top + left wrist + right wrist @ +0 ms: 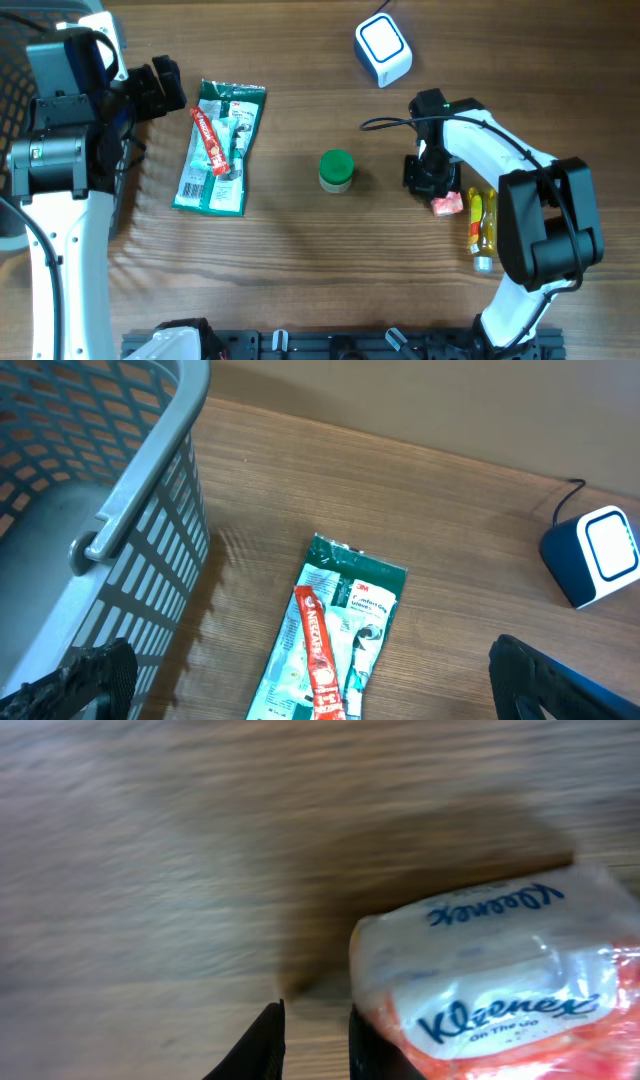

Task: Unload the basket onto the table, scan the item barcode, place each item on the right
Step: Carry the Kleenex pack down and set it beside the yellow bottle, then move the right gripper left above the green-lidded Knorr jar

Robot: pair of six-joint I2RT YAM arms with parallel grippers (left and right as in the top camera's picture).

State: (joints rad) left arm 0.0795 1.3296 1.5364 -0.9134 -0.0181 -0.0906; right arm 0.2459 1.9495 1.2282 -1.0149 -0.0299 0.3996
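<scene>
Two arms on show, and the interest is on the right side. The right gripper [431,178] hangs low at the far-left edge of the Kleenex pack [447,204], which lies flat on the wooden table [300,260]. From the wrist camera its fingertips [262,1045] are drawn nearly together, with just a slit of wood between them and nothing pinched. The pack [500,980] sits just to the right of them, and the blur hides whether the nearer tip touches it. A yellow bottle [482,225] lies just beside the pack on its right.

Over at the far edge, the white and blue scanner [383,48] stands well apart from the pack. A green-lidded jar [336,170] stands mid-table, to the left of the right gripper.

On the left, the left gripper [170,86] is spread wide and holds nothing, one fingertip [90,678] at each lower corner of its own view. Near it lies a green packet [220,150] with a red tube [210,140] on top. A grey mesh basket [120,490] sits at the far left.
</scene>
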